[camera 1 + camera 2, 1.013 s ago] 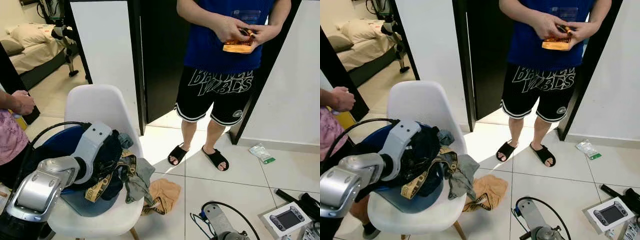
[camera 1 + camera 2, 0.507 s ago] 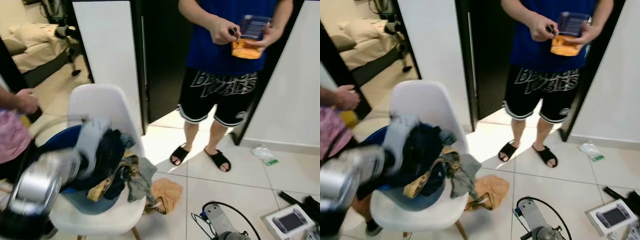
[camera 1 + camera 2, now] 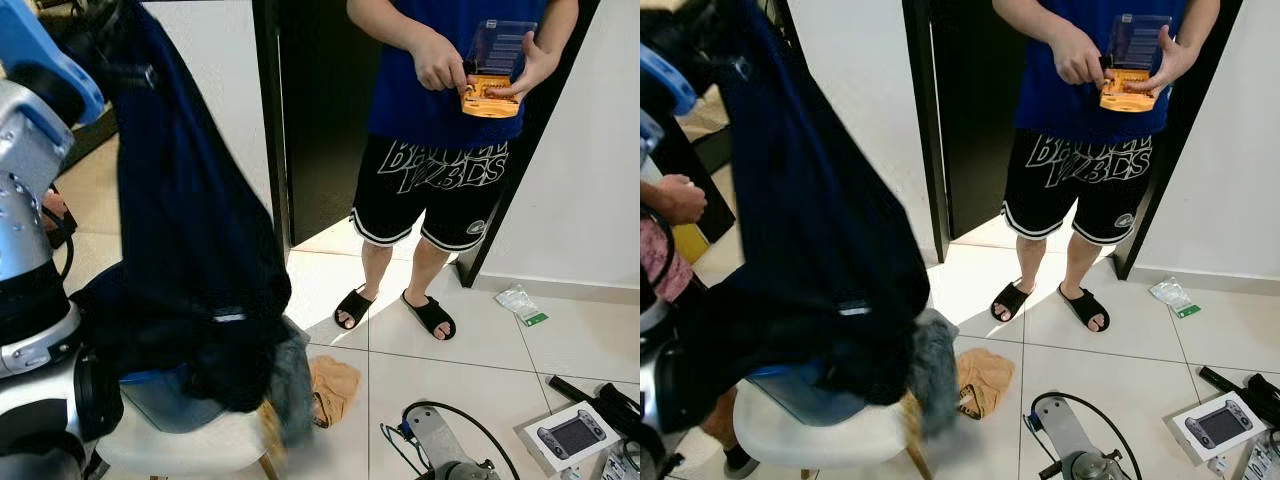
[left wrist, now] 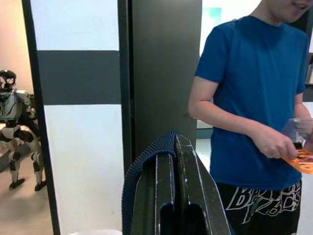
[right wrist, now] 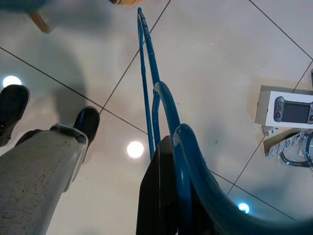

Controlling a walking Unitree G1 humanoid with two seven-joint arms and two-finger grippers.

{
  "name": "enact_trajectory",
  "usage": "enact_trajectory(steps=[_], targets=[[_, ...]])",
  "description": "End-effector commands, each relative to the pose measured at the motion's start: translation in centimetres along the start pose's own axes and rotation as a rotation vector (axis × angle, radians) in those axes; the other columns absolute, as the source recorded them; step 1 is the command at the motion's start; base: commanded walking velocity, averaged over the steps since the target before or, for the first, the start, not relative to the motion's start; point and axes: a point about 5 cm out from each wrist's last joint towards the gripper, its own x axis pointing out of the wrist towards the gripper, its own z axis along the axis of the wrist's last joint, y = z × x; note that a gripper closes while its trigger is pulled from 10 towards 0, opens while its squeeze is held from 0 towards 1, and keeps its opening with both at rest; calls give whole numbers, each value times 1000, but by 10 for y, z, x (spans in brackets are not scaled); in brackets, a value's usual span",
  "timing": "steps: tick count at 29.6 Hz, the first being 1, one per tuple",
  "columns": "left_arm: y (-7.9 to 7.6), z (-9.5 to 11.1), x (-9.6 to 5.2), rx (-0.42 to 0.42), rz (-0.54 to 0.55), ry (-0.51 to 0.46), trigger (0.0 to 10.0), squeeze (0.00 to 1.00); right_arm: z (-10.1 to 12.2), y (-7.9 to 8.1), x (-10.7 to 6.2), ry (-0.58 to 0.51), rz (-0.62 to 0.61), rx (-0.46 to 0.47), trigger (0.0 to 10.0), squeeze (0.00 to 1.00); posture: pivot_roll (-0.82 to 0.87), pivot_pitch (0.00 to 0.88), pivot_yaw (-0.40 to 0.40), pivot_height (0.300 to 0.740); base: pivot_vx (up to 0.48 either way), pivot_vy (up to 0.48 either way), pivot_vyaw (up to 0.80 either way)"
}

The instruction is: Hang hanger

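In the eye views a dark navy garment (image 3: 190,230) hangs from the raised left arm down onto the white chair (image 3: 810,435). The left wrist view shows the left end effector (image 4: 173,161) closed on its ribbed edge. In the right wrist view, the right end effector (image 5: 168,196) is clamped on the blue hanger (image 5: 156,98) above the tiled floor (image 5: 210,63).

Head stereo pair looks forward-down, sharing the white chair (image 3: 810,435) and a standing person (image 3: 440,130). Left wrist faces that person; right wrist faces the floor tiles (image 5: 220,73) up close.
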Motion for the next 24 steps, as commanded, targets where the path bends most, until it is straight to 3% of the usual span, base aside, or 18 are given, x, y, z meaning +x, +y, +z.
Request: enact_trajectory(steps=[1,6,9,12,15,19,21,23,24], targets=[[16,17,0,97,128,-57,0,0,0,3,0,-2,4,0,10000,0,10,0,18,740,0,0,0],[31,25,-1,225,268,-88,0,0,0,3,0,-4,5,4,10000,0,8,0,19,740,0,0,0],[31,25,-1,225,268,-88,0,0,0,3,0,-4,5,4,10000,0,8,0,19,740,0,0,0],[42,39,-5,338,405,-155,0,0,1,4,0,-5,7,3,10000,0,5,0,21,740,0,0,0],[45,41,-6,354,433,-165,0,0,1,4,0,-5,7,3,10000,0,5,0,21,740,0,0,0],[50,13,-9,356,486,-32,0,0,1,4,0,-6,8,1,10000,0,7,0,21,740,0,0,0],[50,13,-9,356,486,-32,0,0,1,4,0,-6,8,1,10000,0,7,0,21,740,0,0,0],[49,-15,-13,331,494,81,0,0,1,4,0,-6,8,0,10000,0,7,0,20,740,0,0,0],[49,-15,-13,331,494,81,0,0,1,4,0,-6,8,0,10000,0,7,0,20,740,0,0,0]])
